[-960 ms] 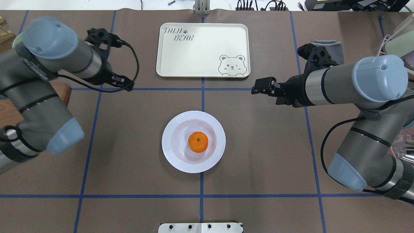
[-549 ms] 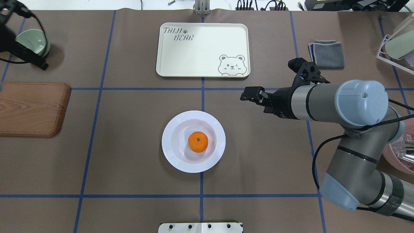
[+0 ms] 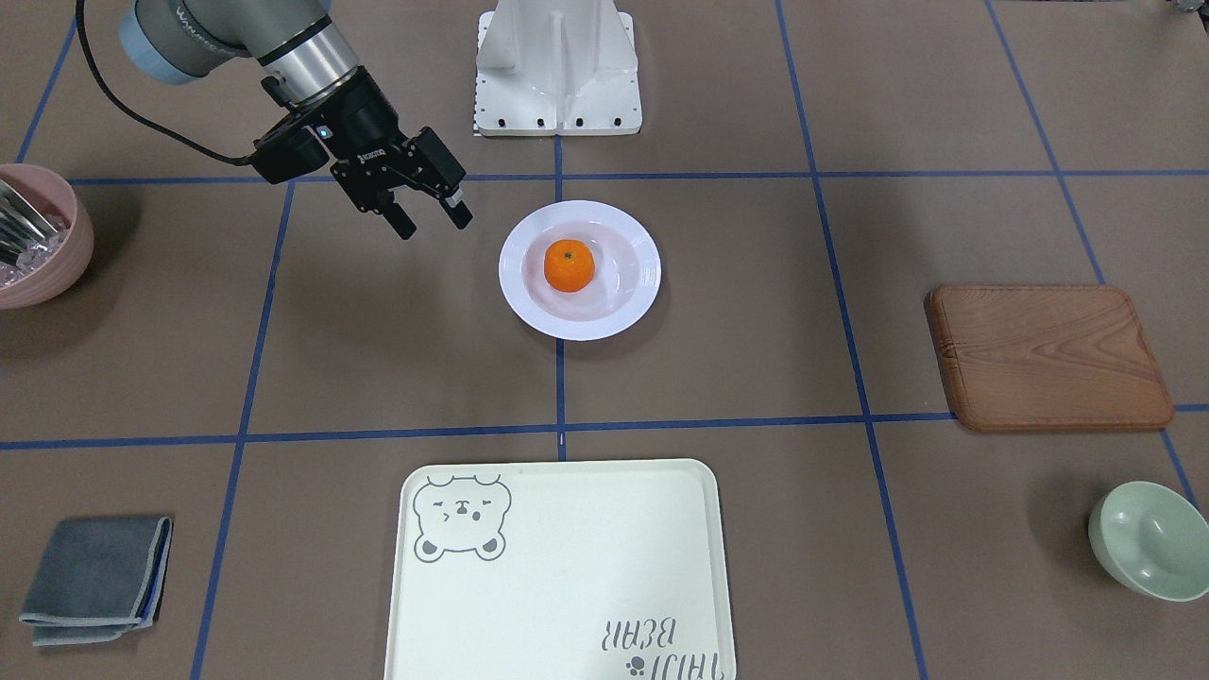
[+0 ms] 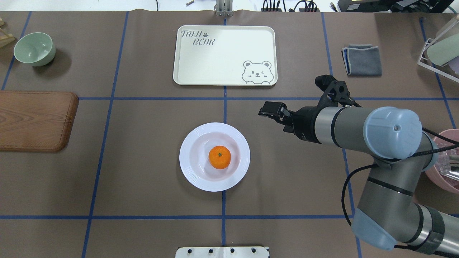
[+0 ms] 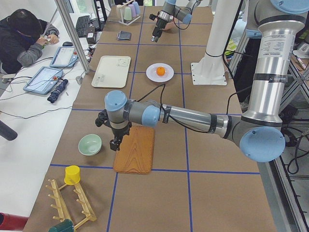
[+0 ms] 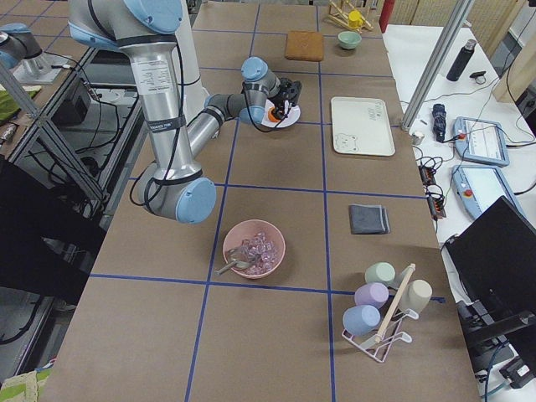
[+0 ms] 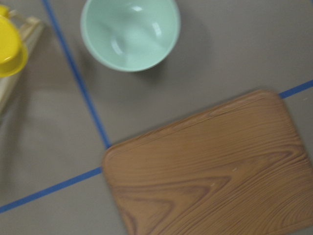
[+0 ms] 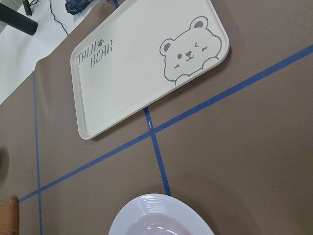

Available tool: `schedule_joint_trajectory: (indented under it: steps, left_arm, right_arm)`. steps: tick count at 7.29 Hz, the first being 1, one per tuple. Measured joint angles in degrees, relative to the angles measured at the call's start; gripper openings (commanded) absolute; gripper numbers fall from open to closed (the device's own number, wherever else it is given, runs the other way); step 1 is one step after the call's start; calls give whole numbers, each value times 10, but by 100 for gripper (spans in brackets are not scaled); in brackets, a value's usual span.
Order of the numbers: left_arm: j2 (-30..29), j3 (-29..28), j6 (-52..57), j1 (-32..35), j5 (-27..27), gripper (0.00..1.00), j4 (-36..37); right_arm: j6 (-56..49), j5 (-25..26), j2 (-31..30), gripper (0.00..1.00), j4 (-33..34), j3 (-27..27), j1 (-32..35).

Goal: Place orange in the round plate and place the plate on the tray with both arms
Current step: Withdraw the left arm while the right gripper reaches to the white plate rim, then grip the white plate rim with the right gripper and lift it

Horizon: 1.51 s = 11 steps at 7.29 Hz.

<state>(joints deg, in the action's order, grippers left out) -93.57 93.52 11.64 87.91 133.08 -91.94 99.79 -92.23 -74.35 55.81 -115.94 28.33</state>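
retreat by the left tool [image 5: 115,143]: it now hangs over the wooden board [image 5: 140,154], well apart from the work, and its jaws stand wide open. rightward of it, the orange [image 4: 219,157] sits in the round plate [image 4: 190,175], so step one looks done. the right tool [image 3: 433,220], jaws wide and empty, has crept nearer the plate's rim; the tray [image 4: 222,61] lies beyond it.
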Motion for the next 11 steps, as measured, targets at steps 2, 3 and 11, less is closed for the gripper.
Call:
schedule_joint_trajectory:
  steps: [2, 3, 11]
  left_arm:
    - [12, -5, 10, 29, 1, 100, 15]
    - [15, -6, 11, 34, 1, 100, 18]
    - [39, 0, 8, 36, 3, 100, 10]
  right_arm:
    - [74, 100, 0, 99, -3, -2, -75]
    - [116, 155, 3, 98, -3, 5, -122]
    - [210, 257, 58, 83, -22, 131, -214]
